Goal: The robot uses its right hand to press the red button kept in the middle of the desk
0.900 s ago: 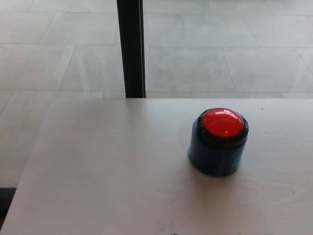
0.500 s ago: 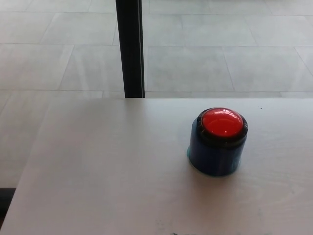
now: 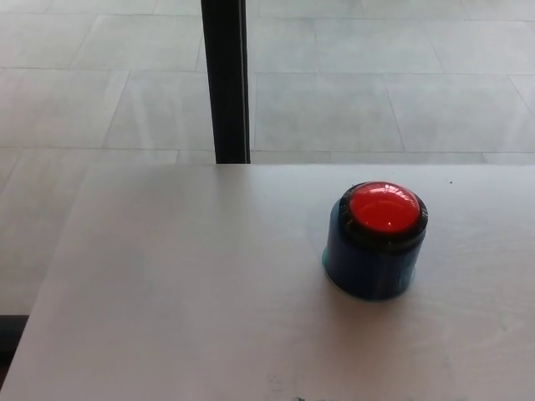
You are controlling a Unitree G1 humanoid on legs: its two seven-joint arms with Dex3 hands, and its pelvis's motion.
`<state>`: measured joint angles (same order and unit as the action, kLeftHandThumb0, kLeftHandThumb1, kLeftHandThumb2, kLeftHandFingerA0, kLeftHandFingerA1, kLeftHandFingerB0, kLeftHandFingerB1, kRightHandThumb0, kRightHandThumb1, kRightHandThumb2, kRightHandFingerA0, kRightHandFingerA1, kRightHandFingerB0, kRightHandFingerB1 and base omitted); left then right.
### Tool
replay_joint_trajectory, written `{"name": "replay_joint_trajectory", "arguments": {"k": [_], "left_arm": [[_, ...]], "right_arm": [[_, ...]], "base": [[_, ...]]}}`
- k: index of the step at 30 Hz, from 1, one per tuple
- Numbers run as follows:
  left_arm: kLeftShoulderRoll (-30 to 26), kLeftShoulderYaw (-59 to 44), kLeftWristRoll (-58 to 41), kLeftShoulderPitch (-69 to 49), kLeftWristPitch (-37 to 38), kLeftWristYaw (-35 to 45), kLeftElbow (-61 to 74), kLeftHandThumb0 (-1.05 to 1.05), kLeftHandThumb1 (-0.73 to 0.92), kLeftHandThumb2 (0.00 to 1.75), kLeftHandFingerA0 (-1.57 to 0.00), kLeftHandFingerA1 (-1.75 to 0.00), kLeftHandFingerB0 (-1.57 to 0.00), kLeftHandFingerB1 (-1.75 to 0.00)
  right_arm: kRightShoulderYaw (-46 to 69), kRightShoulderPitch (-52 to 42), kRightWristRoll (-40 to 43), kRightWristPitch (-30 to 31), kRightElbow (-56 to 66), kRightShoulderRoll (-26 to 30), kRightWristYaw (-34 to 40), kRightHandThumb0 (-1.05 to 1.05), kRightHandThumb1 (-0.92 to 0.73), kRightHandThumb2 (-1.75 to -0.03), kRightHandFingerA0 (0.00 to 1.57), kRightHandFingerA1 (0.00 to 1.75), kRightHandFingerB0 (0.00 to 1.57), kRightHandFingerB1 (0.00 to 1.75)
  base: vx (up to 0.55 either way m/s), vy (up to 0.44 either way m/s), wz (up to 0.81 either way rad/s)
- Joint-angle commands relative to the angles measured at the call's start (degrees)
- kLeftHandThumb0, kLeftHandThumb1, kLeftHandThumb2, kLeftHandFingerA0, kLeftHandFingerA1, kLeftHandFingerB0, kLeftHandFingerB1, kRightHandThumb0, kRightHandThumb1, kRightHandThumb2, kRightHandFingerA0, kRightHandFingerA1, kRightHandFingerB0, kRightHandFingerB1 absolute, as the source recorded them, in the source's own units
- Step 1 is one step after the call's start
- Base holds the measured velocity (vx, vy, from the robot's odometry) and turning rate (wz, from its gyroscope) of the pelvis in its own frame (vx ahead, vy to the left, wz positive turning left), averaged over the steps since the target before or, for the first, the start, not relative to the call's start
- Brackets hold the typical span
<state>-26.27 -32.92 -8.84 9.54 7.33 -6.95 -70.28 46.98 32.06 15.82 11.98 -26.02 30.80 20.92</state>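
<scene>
— Head view first: any fingers to report?
— None showing. Neither hand in frame, so cannot tell whether spread, pressed together or pinching anything.

— And the task's thing?
— Red button [image 3: 383, 208], standing upright on the desk [image 3: 184, 284], right of centre, untouched, well apart from the desk's left edge.

— Shape and finish?
— Glossy domed red cap, round, with pale glints on top. Set in a black ring, on a squat dark blue cylindrical base [image 3: 368, 267]. Thin teal rim at the foot, hard to make out.

— Desk surface?
— Pale, matte, faintly grained like whitewashed wood. Cut off at the bottom and right of the picture; far edge straight, left edge slanting. Small dark specks near the bottom edge, too small to identify.

— Beyond the desk?
— Black upright post [image 3: 226, 79], flat-sided, top cut off, foot hidden behind the far edge. Grey tiled floor [image 3: 376, 92], large square slabs, thin joints.
</scene>
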Motion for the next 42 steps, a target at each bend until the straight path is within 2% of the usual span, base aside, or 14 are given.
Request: {"name": "replay_joint_trajectory", "arguments": {"k": [1, 3, 6, 9, 10, 12, 17, 19, 21, 23, 37, 38, 39, 42], "left_arm": [[-1.3, 0.0, -1.4, -0.1, 2.3, -0.8, -0.4, -0.40, 0.39, 1.15, -0.64, -1.56, -0.53, -1.15], [-1.3, -0.4, -2.0, 0.1, 2.0, -0.7, -0.5, -0.40, 0.38, 1.16, -0.73, -1.63, -0.57, -1.19], [-1.3, 0.2, -1.7, -0.1, 2.1, -0.8, -0.3, -0.41, 0.37, 1.17, -0.82, -1.66, -0.58, -1.22], [-1.5, 0.5, -1.6, 0.1, 1.8, -0.9, -0.8, -0.40, 0.40, 1.13, -0.84, -1.63, -0.56, -1.20], [-1.4, 0.2, -1.9, 0.0, 2.4, -0.5, -0.6, -0.38, 0.37, 1.18, -0.64, -1.60, -0.58, -1.21], [-1.4, 0.4, -1.7, 0.1, 1.9, -1.1, -0.5, -0.40, 0.39, 1.15, -0.63, -1.59, -0.57, -1.20], [-1.4, 1.6, -0.8, 0.2, 2.0, -1.5, -0.8, -0.39, 0.39, 1.14, -0.69, -1.52, -0.60, -1.16], [-1.3, -0.5, -3.4, 0.1, 2.3, -0.4, -1.1, -0.40, 0.35, 1.14, -0.86, -1.65, -0.56, -1.17], [-1.6, 1.0, -1.6, 0.0, 2.3, -0.9, -1.2, -0.43, 0.36, 1.16, -0.82, -1.63, -0.59, -1.18], [-1.5, 1.4, -1.4, -0.2, 2.4, -0.8, -1.0, -0.41, 0.37, 1.15, -0.63, -1.52, -0.56, -1.18], [-1.6, 2.0, -2.2, 0.2, 1.8, -1.4, -1.4, -0.42, 0.35, 1.18, -0.80, -1.64, -0.59, -1.20], [-1.7, 2.1, -2.0, 0.2, 1.7, -1.3, -1.5, -0.42, 0.36, 1.16, -0.83, -1.63, -0.57, -1.19], [-1.7, 2.3, -1.9, 0.0, 1.9, -1.1, -1.4, -0.43, 0.39, 1.12, -1.13, -1.28, -0.68, -0.95], [-1.8, 3.0, -1.4, -0.2, 1.9, -1.2, -1.2, -0.42, 0.39, 1.11, -1.18, -1.30, -0.71, -0.96]], "right_arm": [[-3.8, 9.0, -0.1, 0.2, -2.0, 3.7, 0.9, -0.43, -0.35, -1.28, 1.25, 1.55, 1.05, 1.21], [-7.5, 14.4, -1.1, -1.3, -3.7, 3.9, -0.4, -0.23, -0.36, -1.36, 1.08, 1.69, 0.89, 1.40], [-10.7, 19.9, -1.4, -3.4, -7.1, 3.8, -2.3, -0.11, -0.46, -1.31, 1.02, 1.75, 0.83, 1.50], [-16.9, 26.9, -2.0, -7.9, -12.0, 3.6, -10.3, -0.11, -0.51, -1.26, 0.97, 1.75, 0.80, 1.47], [-18.2, 28.3, -1.6, -8.8, -12.7, 3.1, -12.7, -0.11, -0.53, -1.26, 0.95, 1.75, 0.77, 1.52], [-19.4, 30.3, -1.4, -10.0, -14.1, 2.4, -13.4, -0.12, -0.52, -1.24, 0.94, 1.75, 0.80, 1.49], [-24.2, 36.5, -1.5, -8.7, -15.0, -1.3, -13.9, -0.14, -0.48, -1.27, 0.99, 1.75, 0.83, 1.46], [-26.3, 39.7, -0.9, -7.4, -16.1, -4.9, -14.8, -0.16, -0.56, -1.14, 0.97, 1.75, 0.79, 1.42], [-27.5, 41.0, -0.1, -7.5, -16.6, -7.7, -16.6, -0.17, -0.47, -1.29, 0.95, 1.75, 0.83, 1.47], [-28.5, 41.3, 0.3, -6.7, -16.7, -9.9, -18.4, -0.19, -0.39, -1.39, 0.96, 1.75, 0.83, 1.50], [-38.0, 28.9, -2.1, -5.1, -13.1, -21.9, -23.9, -0.21, -0.40, -1.38, 0.97, 1.75, 0.75, 1.63], [-38.4, 28.4, -2.4, -5.1, -13.4, -22.1, -24.0, -0.23, -0.39, -1.37, 0.96, 1.75, 0.74, 1.65], [-39.0, 27.6, -2.8, -4.9, -14.1, -22.4, -24.4, -0.22, -0.42, -1.32, 0.95, 1.75, 0.77, 1.61], [-39.9, 25.8, -3.4, -4.0, -15.1, -23.0, -24.7, -0.21, -0.51, -1.22, 0.94, 1.75, 0.76, 1.56]], "base": [[0.00, 0.000, 0.00], [0.00, 0.000, 0.00], [0.00, 0.000, 0.00], [0.00, 0.000, 0.00], [0.00, 0.000, 0.00], [0.00, 0.000, 0.00], [0.00, 0.000, 0.00], [0.00, 0.000, 0.00], [0.00, 0.000, 0.00], [0.00, 0.000, 0.00], [0.00, 0.000, 0.00], [0.00, 0.000, 0.00], [0.00, 0.000, 0.00], [0.00, 0.000, 0.00]]}}
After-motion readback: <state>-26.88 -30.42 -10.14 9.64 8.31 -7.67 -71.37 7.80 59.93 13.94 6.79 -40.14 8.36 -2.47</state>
